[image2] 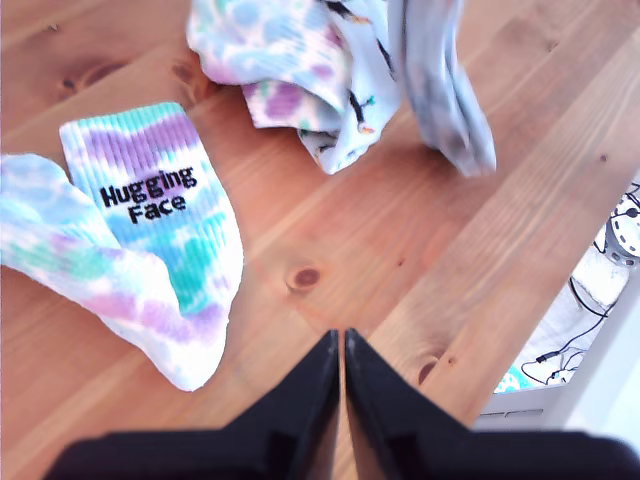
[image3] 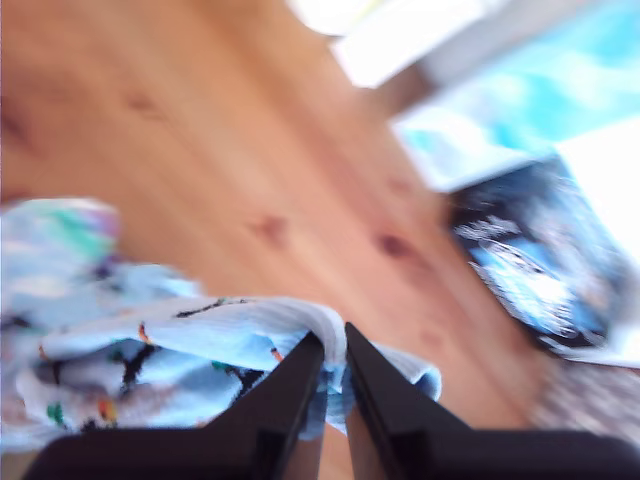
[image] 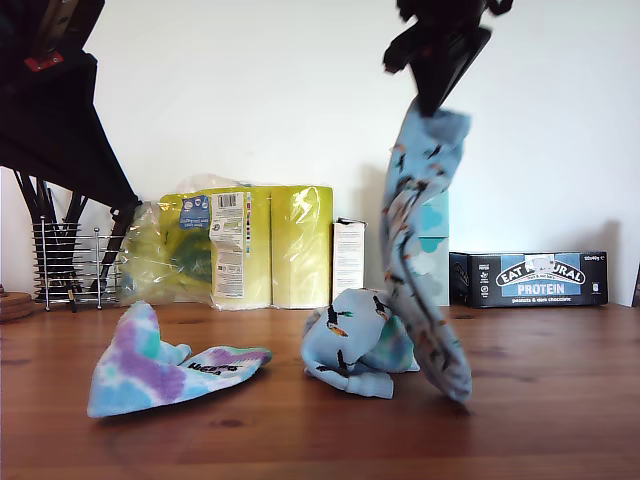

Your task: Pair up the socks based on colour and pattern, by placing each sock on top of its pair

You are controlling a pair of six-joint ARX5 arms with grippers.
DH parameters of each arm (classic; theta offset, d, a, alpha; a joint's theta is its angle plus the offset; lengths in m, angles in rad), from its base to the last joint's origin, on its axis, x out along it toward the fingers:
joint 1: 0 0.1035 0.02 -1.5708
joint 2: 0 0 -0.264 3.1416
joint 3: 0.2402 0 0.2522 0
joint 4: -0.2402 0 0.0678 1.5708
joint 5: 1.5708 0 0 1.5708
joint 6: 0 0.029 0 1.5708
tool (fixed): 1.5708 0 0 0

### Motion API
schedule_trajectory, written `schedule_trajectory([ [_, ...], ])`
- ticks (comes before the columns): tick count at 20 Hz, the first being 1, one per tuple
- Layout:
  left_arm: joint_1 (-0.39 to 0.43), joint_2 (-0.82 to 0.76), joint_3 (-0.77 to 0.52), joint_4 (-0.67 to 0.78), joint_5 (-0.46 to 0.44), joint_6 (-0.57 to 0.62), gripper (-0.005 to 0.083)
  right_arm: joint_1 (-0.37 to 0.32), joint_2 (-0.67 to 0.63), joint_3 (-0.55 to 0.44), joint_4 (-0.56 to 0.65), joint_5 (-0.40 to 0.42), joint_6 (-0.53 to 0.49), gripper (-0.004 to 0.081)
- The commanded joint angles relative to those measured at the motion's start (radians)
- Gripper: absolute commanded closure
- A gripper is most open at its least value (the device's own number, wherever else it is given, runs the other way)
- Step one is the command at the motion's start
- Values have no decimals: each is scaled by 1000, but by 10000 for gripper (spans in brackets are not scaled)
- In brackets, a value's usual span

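Light-blue bird-print fabric sock (image: 425, 250) hangs pinched in my second gripper (image3: 334, 365).
First gripper (image2: 340, 350) closed, empty; next, lay it on its crumpled twin (image: 350, 340) at seven o'clock.

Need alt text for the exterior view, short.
My second gripper lifts a light blue bird-print fabric sock by one end above a wooden table. A crumpled matching sock and a tie-dye sock lie below.

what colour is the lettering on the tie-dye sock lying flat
Black, reading "Hugging Face" on the tie-dye sock; clearest in the first wrist view.
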Motion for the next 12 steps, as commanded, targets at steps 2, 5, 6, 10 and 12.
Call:
schedule_trajectory([
  [2,-2,-2,-17,17,2,7,797,-43,-8,6,-18,47,-12,783],
  [5,-2,-2,-17,33,2,8,797,-92,-8,6,57,107,-1,783],
  [6,-2,-2,-17,39,2,7,797,-105,-8,6,118,140,-3,783],
  [10,-2,-2,-17,36,1,7,797,-121,-8,8,155,140,37,783],
  [12,-2,-2,-17,33,1,7,797,-120,-8,7,20,45,191,783],
])
